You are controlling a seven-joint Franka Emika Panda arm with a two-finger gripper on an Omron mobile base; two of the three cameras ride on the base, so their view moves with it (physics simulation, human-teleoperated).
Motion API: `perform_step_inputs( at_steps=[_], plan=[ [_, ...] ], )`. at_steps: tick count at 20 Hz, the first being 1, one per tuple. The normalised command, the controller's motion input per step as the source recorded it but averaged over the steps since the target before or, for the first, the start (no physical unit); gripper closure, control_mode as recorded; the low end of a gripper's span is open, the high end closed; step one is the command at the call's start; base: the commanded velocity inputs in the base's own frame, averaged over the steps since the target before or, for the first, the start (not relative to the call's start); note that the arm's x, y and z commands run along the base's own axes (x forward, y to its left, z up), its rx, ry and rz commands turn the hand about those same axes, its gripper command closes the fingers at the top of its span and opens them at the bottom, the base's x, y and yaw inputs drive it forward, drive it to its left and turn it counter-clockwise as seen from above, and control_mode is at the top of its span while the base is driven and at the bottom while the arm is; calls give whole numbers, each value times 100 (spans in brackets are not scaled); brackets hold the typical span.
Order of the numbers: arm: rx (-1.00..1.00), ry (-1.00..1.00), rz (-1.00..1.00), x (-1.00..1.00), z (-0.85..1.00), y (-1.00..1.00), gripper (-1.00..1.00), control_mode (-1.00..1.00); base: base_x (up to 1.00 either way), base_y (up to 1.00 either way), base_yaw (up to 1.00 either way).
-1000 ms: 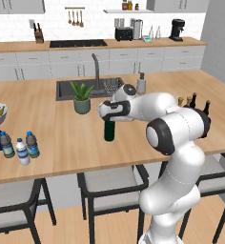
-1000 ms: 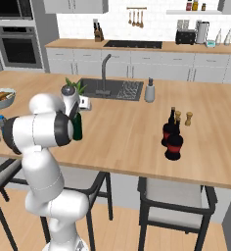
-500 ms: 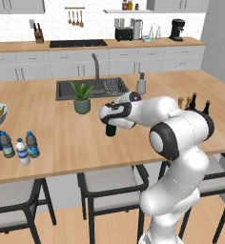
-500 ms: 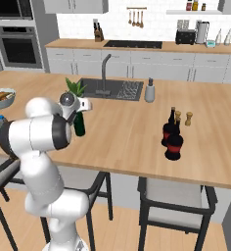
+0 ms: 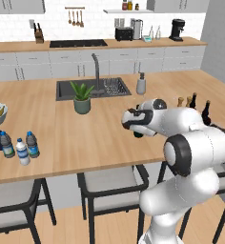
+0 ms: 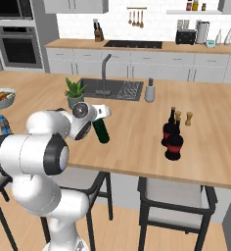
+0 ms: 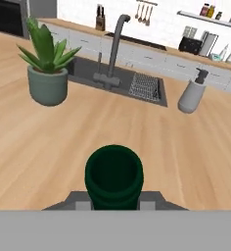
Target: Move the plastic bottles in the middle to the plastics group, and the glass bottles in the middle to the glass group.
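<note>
The gripper (image 6: 101, 119) has its jaws closed on the dark green wine bottle (image 6: 101, 131), which hangs off the counter (image 6: 137, 127) near the counter's near edge, roughly in front of the potted plant (image 6: 75, 92). In the right base view the bottle's body slants down and slightly right from the hand, so it is tilted rather than upright; in the hand view its round end (image 7: 113, 175) faces up toward the camera, so the long axis runs across the hand's pointing direction.

The relation that matters: the glass group (image 6: 172, 136), two squat red-labelled dark bottles, stands to the right of the held bottle, well apart from it, with bare wood between. Two small wooden shakers (image 6: 188, 118) stand just beyond that group. The carry therefore seems to call for a sweep rightward, then righting the bottle before it goes down beside the pair.

The clear water bottles (image 5: 25, 147) sit far left with the plastics group.
</note>
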Motion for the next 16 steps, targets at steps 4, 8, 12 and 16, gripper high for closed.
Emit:
perform_step_inputs(
  at_steps=[4,8,12,16],
  plan=[
    [-13,11,-15,-32,54,-77,100,-100,0,0,0],
    [-4,6,-13,-19,41,-76,100,-100,0,0,0],
    [0,2,-11,0,34,-63,100,-100,0,0,0],
    [0,0,-4,-11,5,-57,100,-100,0,0,0]
  ],
)
